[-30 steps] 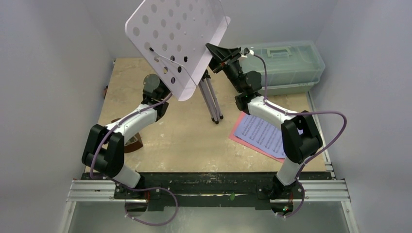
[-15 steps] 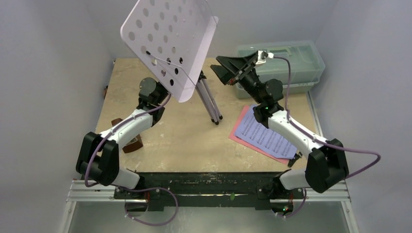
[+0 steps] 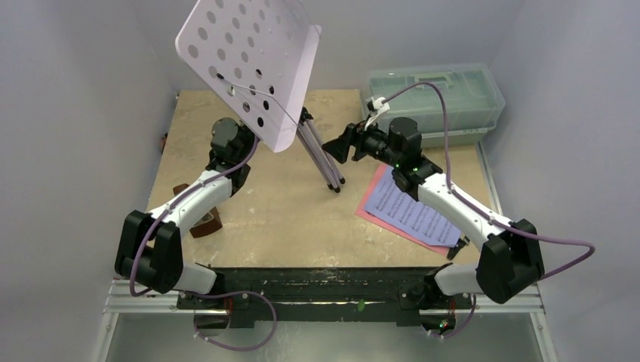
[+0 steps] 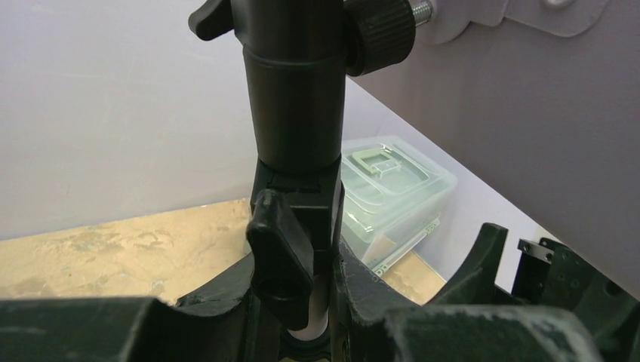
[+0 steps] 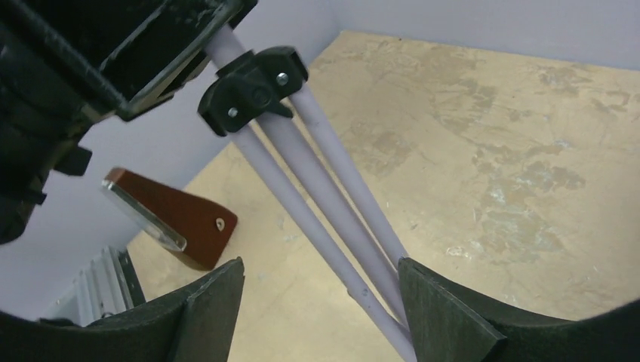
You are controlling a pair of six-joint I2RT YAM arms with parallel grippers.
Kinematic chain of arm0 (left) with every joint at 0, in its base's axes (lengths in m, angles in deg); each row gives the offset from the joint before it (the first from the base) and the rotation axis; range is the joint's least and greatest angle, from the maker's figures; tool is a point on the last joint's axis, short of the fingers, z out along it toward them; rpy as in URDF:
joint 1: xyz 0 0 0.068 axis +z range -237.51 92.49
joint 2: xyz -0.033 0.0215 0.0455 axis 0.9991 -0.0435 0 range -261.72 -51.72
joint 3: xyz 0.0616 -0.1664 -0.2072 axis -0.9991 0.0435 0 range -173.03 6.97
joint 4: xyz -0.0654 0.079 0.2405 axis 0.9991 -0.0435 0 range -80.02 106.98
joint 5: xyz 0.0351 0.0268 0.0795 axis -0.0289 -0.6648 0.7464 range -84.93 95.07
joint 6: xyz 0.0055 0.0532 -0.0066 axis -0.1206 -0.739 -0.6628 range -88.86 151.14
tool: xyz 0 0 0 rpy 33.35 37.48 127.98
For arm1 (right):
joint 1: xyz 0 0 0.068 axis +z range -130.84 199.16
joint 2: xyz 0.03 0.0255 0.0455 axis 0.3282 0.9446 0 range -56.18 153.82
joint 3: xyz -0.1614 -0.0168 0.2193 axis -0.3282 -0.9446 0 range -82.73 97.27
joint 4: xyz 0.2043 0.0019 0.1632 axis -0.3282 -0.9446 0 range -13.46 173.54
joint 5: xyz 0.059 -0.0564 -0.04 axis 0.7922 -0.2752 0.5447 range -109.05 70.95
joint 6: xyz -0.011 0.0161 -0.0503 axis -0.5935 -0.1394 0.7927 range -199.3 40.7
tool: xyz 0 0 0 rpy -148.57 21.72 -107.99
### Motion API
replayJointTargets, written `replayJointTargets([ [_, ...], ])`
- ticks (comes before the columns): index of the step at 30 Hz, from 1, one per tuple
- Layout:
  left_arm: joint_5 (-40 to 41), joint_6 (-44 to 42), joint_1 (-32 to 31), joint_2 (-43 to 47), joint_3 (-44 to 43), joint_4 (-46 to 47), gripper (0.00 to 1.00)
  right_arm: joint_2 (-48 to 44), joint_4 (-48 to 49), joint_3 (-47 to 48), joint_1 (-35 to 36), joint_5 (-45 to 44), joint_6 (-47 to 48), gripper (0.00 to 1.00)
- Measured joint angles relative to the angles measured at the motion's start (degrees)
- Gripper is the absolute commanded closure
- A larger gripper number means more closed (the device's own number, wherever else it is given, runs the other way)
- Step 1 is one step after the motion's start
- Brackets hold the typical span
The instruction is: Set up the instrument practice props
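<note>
While our left gripper (image 4: 302, 317) clamps the music stand (image 3: 249, 60) by its post, the folded tripod legs (image 5: 336, 219) slant down left of the green lidded box (image 3: 445, 90), passing between the jaws of our open right gripper (image 5: 321, 302); right arm's nearer.

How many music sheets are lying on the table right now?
2: a pale-blue sheet lies on top of a pink sheet, both on the right side of the table. The right arm covers part of them, so more could be hidden.
</note>
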Motion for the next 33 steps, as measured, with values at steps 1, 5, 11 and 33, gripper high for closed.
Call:
replayJointTargets([
  [1,0.1,0.3,0.3,0.0,0.0,-0.3,1.0,0.3,-0.4,0.3,0.5,0.3,2.4,0.32],
  [5,0.3,1.3,1.3,0.0,0.0,-1.3,1.0,6.6,-0.8,6.2,2.2,3.2,8.9,0.39],
  [11,-0.6,1.2,1.3,0.5,0.0,-2.0,1.0,14.2,0.3,9.7,2.8,7.4,13.5,0.45],
  [33,0.5,2.3,2.4,1.1,-0.1,-4.2,1.0,15.4,10.4,7.8,12.0,-6.6,23.9,1.0],
])
